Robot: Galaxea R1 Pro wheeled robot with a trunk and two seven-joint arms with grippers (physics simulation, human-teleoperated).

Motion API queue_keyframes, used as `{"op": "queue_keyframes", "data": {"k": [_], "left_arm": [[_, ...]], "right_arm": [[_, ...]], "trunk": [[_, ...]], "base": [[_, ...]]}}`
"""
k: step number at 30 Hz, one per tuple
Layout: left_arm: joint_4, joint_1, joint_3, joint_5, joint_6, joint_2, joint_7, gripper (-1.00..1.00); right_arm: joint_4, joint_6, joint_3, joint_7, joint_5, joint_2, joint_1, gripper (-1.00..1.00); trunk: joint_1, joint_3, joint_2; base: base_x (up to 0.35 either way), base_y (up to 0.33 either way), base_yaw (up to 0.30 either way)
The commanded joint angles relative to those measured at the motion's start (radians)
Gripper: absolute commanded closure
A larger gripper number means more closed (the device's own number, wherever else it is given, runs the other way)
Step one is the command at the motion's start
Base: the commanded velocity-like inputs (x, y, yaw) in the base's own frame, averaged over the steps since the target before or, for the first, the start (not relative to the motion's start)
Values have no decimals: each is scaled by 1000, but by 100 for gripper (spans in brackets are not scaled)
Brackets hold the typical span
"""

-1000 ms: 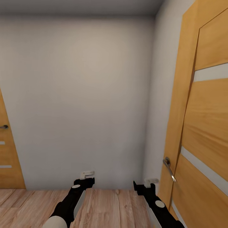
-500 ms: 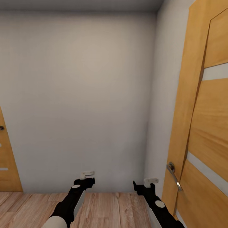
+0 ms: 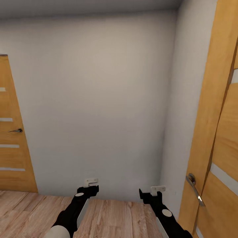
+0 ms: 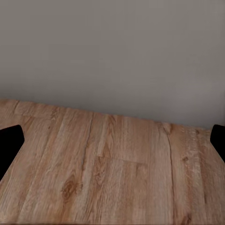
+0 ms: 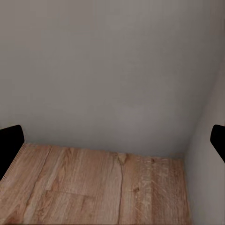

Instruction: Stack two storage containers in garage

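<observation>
The two storage containers are out of view. I face a bare white wall (image 3: 99,109) at the end of a narrow space with a light wood plank floor (image 3: 112,215). My left gripper (image 3: 90,185) is held out low in front, open and holding nothing; in the left wrist view its black fingertips (image 4: 9,145) stand far apart over the planks. My right gripper (image 3: 156,192) is level with it, open too and holding nothing, with its fingertips (image 5: 9,143) wide apart before the wall corner.
A wooden door (image 3: 13,138) with a lever handle (image 3: 16,131) is at the left. A second wooden door (image 3: 221,132) with a metal handle (image 3: 195,188) stands close on the right, next to my right arm. The white wall closes the way ahead.
The whole view has swung to the left: the right door has slid toward the picture's edge and more of the left door shows. Both arms keep the same pose.
</observation>
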Motion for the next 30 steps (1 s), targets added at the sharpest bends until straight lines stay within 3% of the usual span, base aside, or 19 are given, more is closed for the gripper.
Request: {"op": "queue_keyframes", "data": {"k": [1, 23, 30], "left_arm": [[-1, 0, 3, -3, 5, -1, 0, -100], [-1, 0, 3, -3, 5, -2, 0, -100], [-1, 0, 3, -2, 5, -3, 0, -100]], "right_arm": [[0, -1, 4, -5, -10, -1, 0, -100], [0, -1, 4, -3, -10, -1, 0, -100], [0, -1, 4, -2, -10, -1, 0, -100]], "trunk": [[0, 0, -1], [0, 0, -1], [0, 0, -1]], "base": [[0, 0, 285], [0, 0, 284], [0, 0, 51]]}}
